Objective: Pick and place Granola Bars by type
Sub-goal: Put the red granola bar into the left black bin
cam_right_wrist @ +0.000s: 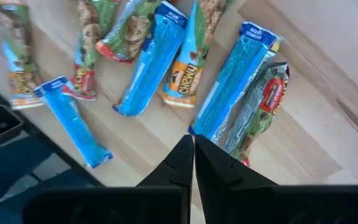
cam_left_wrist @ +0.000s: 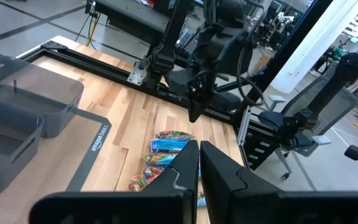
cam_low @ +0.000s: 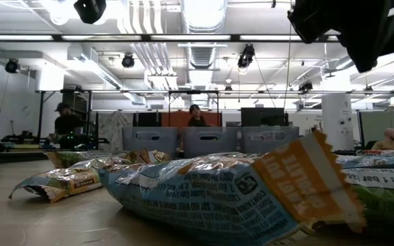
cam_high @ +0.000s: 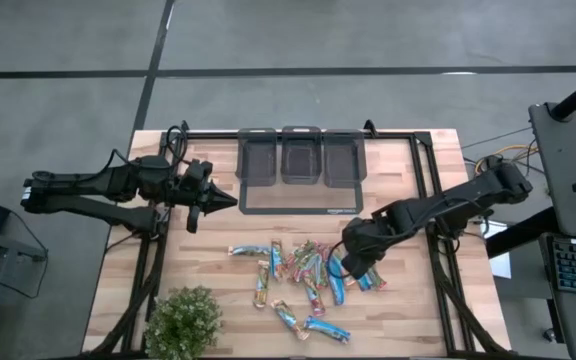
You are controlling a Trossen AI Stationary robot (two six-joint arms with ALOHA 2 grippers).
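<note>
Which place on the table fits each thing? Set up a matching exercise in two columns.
Things:
1. tray
2. plant
3. left gripper
4. right gripper

Places:
A. near left corner of the table
B. shut, above the bars
C. far edge, middle
D. shut, beside the tray's left side

Pairs: 1-C, 2-A, 3-D, 4-B

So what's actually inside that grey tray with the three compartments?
Nothing visible: from above, all three compartments of the grey tray look bare. The granola bars lie loose on the table, nearer the plant.
</note>
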